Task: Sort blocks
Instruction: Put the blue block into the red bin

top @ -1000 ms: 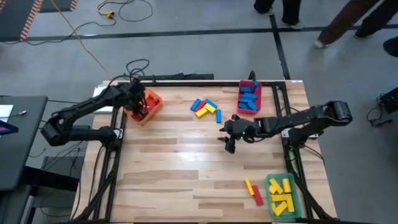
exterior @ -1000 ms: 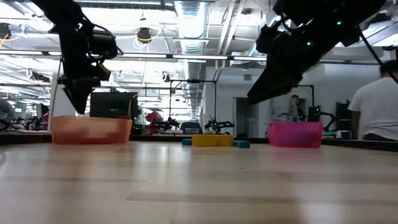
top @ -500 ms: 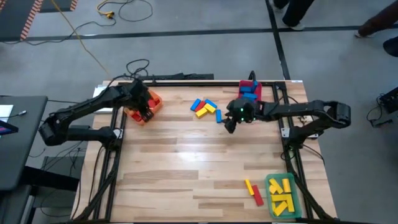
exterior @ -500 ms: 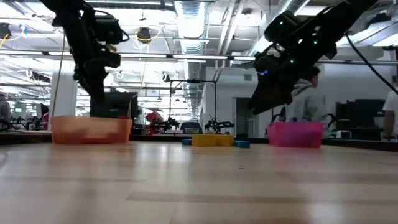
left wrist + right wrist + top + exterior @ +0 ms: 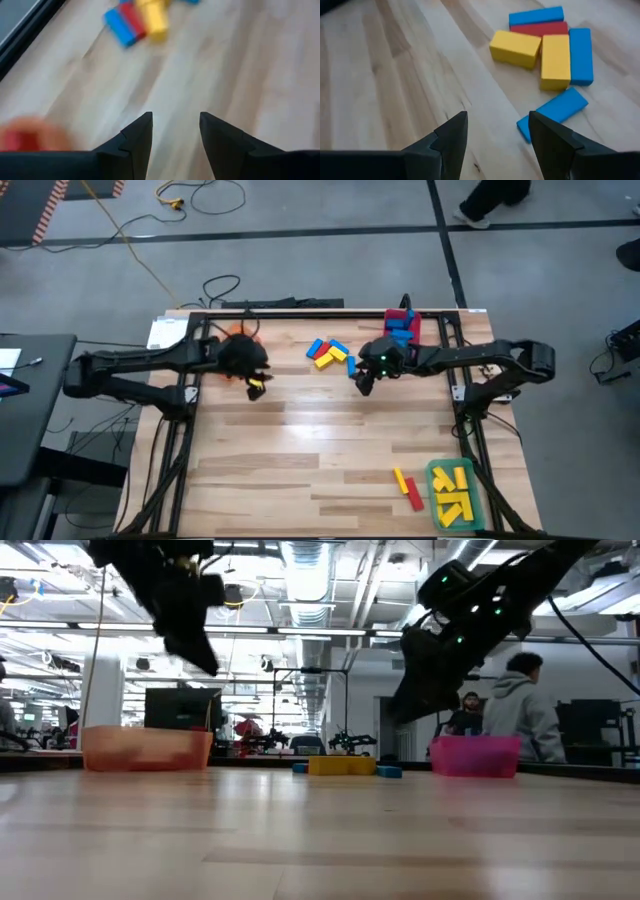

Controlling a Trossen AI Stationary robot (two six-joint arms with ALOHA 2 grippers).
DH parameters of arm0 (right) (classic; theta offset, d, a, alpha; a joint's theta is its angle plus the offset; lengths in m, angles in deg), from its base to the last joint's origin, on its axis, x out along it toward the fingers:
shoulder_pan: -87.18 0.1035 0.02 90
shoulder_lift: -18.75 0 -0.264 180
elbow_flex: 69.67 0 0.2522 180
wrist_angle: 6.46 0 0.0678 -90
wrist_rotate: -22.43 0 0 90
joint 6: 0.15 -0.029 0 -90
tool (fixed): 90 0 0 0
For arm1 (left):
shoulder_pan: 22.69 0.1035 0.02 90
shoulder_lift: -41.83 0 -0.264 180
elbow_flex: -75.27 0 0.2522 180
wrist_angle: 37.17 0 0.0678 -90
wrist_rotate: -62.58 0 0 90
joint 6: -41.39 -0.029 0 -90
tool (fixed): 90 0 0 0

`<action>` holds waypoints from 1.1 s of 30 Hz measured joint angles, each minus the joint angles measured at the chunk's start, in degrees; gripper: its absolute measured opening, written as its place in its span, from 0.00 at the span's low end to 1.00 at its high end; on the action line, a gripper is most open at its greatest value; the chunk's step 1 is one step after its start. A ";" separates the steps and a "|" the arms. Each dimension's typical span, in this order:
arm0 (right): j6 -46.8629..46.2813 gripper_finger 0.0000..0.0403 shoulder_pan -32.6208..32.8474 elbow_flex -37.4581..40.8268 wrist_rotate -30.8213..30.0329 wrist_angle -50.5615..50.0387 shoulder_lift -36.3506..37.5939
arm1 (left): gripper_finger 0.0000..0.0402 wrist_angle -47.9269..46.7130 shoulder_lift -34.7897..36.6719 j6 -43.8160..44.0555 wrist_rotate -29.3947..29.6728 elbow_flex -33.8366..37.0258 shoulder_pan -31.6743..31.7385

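Note:
A pile of blue, red and yellow blocks [image 5: 328, 353] lies flat on the wood near the table's far edge, also seen in the right wrist view [image 5: 545, 47] and, blurred, in the left wrist view [image 5: 135, 20]. One blue block [image 5: 552, 112] lies apart on the pile's near-right side [image 5: 352, 366]. My right gripper [image 5: 362, 383] hovers open just right of that block, empty [image 5: 497, 117]. My left gripper [image 5: 255, 380] is open and empty [image 5: 175, 117], above bare wood left of the pile.
The orange bin [image 5: 147, 748] at the far left is mostly hidden under my left arm. A pink bin [image 5: 400, 335] with blue blocks stands far right. A green bin [image 5: 452, 492] of yellow blocks sits near right, with a yellow block [image 5: 399, 478] and a red block [image 5: 412, 496] beside it. A person [image 5: 505, 730] stands behind the table.
My left gripper has swung from over the orange bin toward the table's right and near side, out over open wood toward the pile. My right gripper has moved from the table's middle toward the far edge, up to the pile. No block has moved.

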 joint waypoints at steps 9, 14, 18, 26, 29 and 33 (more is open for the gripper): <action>-0.07 0.56 -0.95 -4.74 -1.22 -0.30 -9.82 | 0.40 7.24 -0.04 1.28 0.64 0.36 -11.56; -1.51 0.56 -3.11 -10.29 -4.00 -7.70 -15.95 | 0.40 8.72 -0.09 1.88 3.30 1.25 -15.23; -1.50 0.56 -4.57 -15.10 -6.33 -15.08 -20.63 | 0.40 8.87 -0.09 1.88 4.40 1.25 -16.76; -3.00 0.56 -3.82 -19.56 -7.06 -17.81 -23.46 | 0.40 9.24 -0.09 1.38 4.59 1.25 -18.33; -4.32 0.56 -3.51 -19.79 -8.59 -18.11 -23.40 | 0.40 9.42 -0.09 1.20 4.57 1.25 -18.73; -7.06 0.56 -3.12 -19.83 -8.82 -18.08 -23.51 | 0.40 9.89 -0.09 0.73 4.57 1.25 -18.94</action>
